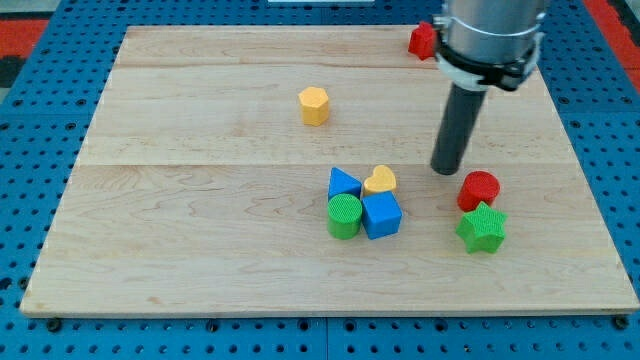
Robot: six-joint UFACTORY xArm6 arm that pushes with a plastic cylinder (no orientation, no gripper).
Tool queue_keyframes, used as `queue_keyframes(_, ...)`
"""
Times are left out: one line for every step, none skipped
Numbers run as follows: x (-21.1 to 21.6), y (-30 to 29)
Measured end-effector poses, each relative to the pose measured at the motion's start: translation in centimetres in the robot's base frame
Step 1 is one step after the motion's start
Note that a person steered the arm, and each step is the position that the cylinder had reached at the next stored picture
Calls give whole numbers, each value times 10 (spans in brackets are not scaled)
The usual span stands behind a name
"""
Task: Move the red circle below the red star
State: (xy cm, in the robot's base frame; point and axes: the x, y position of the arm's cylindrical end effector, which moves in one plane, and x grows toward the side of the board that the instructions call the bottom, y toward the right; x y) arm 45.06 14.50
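nearest us, the green star (482, 228) sits at the view's lower right of the counter (200, 270), touching the red circle (479, 189) just above it. our tip (447, 169) stands just left of the red circle, slightly above it, and we carry no hand. the red star (422, 40) lies at the view's top, partly behind our arm, well apart from the circle.
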Motion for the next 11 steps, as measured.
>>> queue_keyframes(-2, 0)
queue_keyframes(-2, 0)
queue_keyframes(-2, -5)
queue_keyframes(-2, 9)
queue_keyframes(-29, 58)
queue_keyframes(4, 97)
queue_keyframes(65, 71)
queue_keyframes(58, 12)
queue_keyframes(11, -28)
queue_keyframes(-28, -30)
queue_keyframes(-20, -36)
